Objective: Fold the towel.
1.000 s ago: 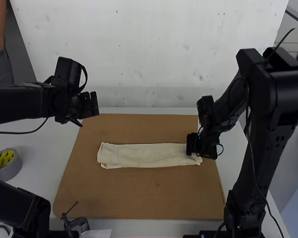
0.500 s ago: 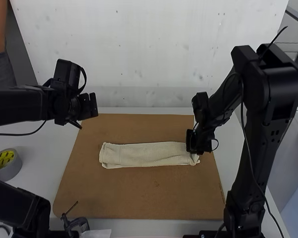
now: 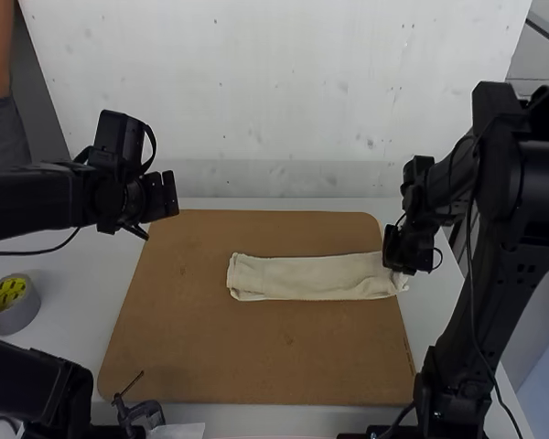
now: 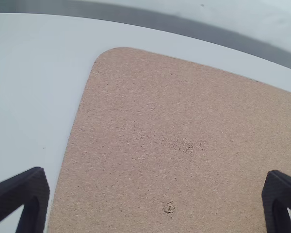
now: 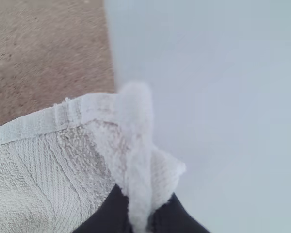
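The cream towel (image 3: 311, 277) lies as a long narrow folded strip across the right half of the brown board. My right gripper (image 3: 399, 265) is at its right end, over the board's right edge; in the right wrist view the right gripper (image 5: 144, 221) is shut on a bunched, raised bit of the towel (image 5: 43, 170). My left gripper (image 3: 170, 194) hangs above the board's far left corner, apart from the towel. The left wrist view has the left gripper (image 4: 153, 201) with its black fingers wide apart and nothing between them.
The brown board (image 3: 256, 352) rests on a white table (image 3: 78, 274). A roll of tape (image 3: 12, 304) stands at the left. Near the front edge is a small grey clamp-like object (image 3: 142, 413). A pale wall rises behind the table.
The right gripper has moved a little left, then farther right, and the towel has slid right with it, its left end now farther from the board's left edge. The left arm has barely moved.
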